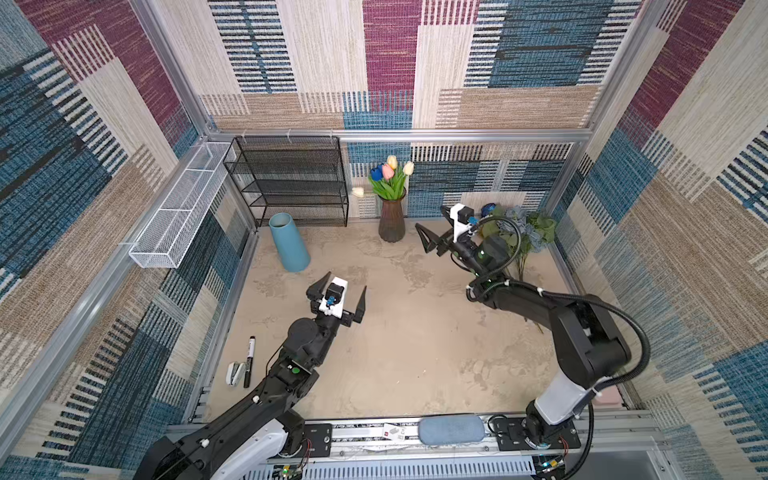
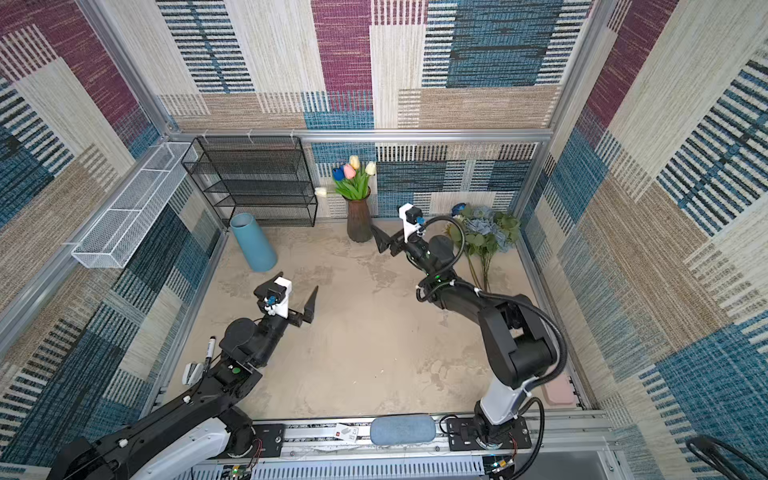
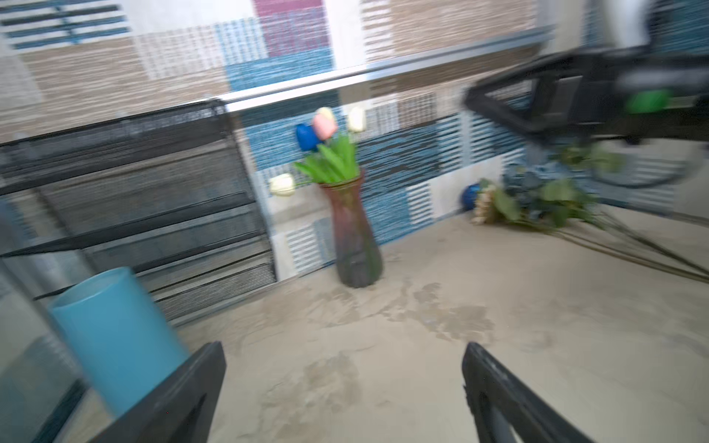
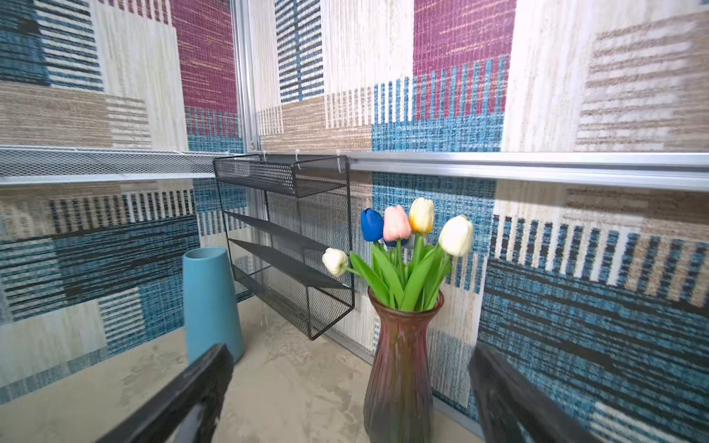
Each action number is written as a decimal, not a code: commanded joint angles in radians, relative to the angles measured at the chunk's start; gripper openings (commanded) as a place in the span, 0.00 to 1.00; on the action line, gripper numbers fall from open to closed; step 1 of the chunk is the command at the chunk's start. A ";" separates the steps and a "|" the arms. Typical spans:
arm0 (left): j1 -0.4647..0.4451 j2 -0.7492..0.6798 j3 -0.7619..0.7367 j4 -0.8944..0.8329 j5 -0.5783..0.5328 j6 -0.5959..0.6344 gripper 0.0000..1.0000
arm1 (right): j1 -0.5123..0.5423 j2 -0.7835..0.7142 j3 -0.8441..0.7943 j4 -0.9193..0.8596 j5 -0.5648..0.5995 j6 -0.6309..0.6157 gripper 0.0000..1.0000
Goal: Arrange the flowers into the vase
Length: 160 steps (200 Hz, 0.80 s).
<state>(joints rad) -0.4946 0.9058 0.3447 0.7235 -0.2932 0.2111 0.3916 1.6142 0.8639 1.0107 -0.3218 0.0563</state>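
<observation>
Several tulips (image 1: 388, 176) already stand in the brown vase (image 1: 392, 224) at the far middle of the counter (image 1: 395, 353). The blue rose bunch (image 2: 484, 228) and other stems lie at the far right, not yet arranged. Left claw (image 1: 346, 281) and right claw (image 1: 430, 216) both gape wide, holding nothing. A tag (image 1: 395, 432) on the near rail is too small to read.

We see a robotics lab cell: aluminium framing (image 1: 457, 135) boxes in the worktop (image 1: 415, 353), lined with carpet panels (image 1: 390, 62). Two robot arms (image 1: 582, 345) are bolted to a rail (image 1: 361, 434) at its front edge.
</observation>
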 commanded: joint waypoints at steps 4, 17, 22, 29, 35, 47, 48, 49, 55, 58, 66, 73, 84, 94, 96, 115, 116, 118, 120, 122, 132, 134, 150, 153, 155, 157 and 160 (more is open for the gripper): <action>0.163 0.109 0.064 0.030 -0.136 -0.121 0.99 | 0.035 -0.134 -0.195 0.080 0.034 0.068 1.00; 0.248 0.186 0.097 0.066 -0.114 -0.110 0.99 | 0.053 -0.191 -0.283 0.076 0.030 0.063 1.00; 0.278 0.218 0.106 0.095 -0.093 -0.102 0.99 | 0.057 -0.215 -0.309 0.067 0.025 0.059 1.00; 0.320 0.263 0.122 0.125 -0.058 -0.099 0.99 | 0.062 -0.248 -0.340 0.049 0.025 0.057 1.00; 0.358 0.298 0.140 0.131 -0.036 -0.107 0.99 | 0.062 -0.276 -0.362 0.032 0.028 0.057 1.00; 0.430 0.361 0.186 0.120 0.048 -0.119 0.99 | 0.064 -0.335 -0.403 0.011 0.022 0.055 1.00; 0.436 0.367 0.189 0.120 0.056 -0.121 0.99 | 0.064 -0.339 -0.406 0.011 0.022 0.054 1.00; 0.442 0.372 0.192 0.122 0.064 -0.124 0.99 | 0.064 -0.344 -0.410 0.010 0.021 0.053 1.00; 0.472 0.406 0.211 0.129 0.097 -0.132 0.99 | 0.065 -0.369 -0.428 0.006 0.025 0.050 1.00; 0.485 0.424 0.219 0.136 0.109 -0.135 0.99 | 0.065 -0.380 -0.435 0.007 0.028 0.050 1.00; 0.516 0.476 0.234 0.174 0.151 -0.135 0.99 | 0.066 -0.406 -0.460 0.013 0.037 0.056 1.00; 0.536 0.526 0.246 0.222 0.181 -0.125 0.99 | 0.066 -0.425 -0.479 0.029 0.043 0.066 1.00; 0.560 0.600 0.277 0.278 0.198 -0.118 0.99 | 0.070 -0.437 -0.519 0.079 0.043 0.082 1.00; 0.575 0.657 0.317 0.300 0.234 -0.098 0.99 | 0.072 -0.429 -0.552 0.139 0.038 0.090 1.00; 0.577 0.668 0.326 0.303 0.242 -0.094 0.99 | 0.073 -0.424 -0.557 0.147 0.037 0.092 1.00; 0.588 0.762 0.414 0.310 0.269 -0.073 0.99 | 0.075 -0.402 -0.562 0.150 0.016 0.099 1.00; 0.589 0.767 0.417 0.311 0.270 -0.074 0.99 | 0.074 -0.401 -0.562 0.149 0.014 0.097 1.00; 0.591 0.777 0.424 0.316 0.271 -0.076 0.99 | 0.075 -0.400 -0.561 0.146 0.009 0.094 1.00; 0.593 0.785 0.430 0.325 0.270 -0.077 0.99 | 0.075 -0.400 -0.559 0.143 0.008 0.090 1.00; 0.596 0.796 0.436 0.334 0.270 -0.079 0.99 | 0.076 -0.399 -0.559 0.140 0.006 0.086 1.00; 0.606 0.837 0.454 0.384 0.283 -0.086 0.99 | 0.079 -0.407 -0.556 0.127 0.018 0.076 1.00; 0.607 0.843 0.457 0.394 0.285 -0.087 0.99 | 0.079 -0.410 -0.556 0.125 0.024 0.076 1.00; 0.614 0.888 0.487 0.449 0.289 -0.092 0.99 | 0.079 -0.428 -0.560 0.118 0.043 0.062 1.00; 0.616 0.896 0.496 0.451 0.290 -0.092 0.99 | 0.079 -0.430 -0.560 0.115 0.047 0.059 1.00; 0.616 0.901 0.502 0.451 0.290 -0.092 0.99 | 0.079 -0.431 -0.560 0.114 0.048 0.058 1.00; 0.618 0.907 0.509 0.449 0.290 -0.092 0.99 | 0.079 -0.431 -0.560 0.111 0.050 0.057 1.00; 0.619 0.917 0.520 0.444 0.290 -0.094 0.99 | 0.079 -0.433 -0.560 0.108 0.053 0.057 1.00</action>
<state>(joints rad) 0.1150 1.7760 0.8131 1.0534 -0.0410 0.1104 0.4694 1.1973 0.3058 1.0805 -0.2955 0.1322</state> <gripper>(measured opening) 0.992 0.995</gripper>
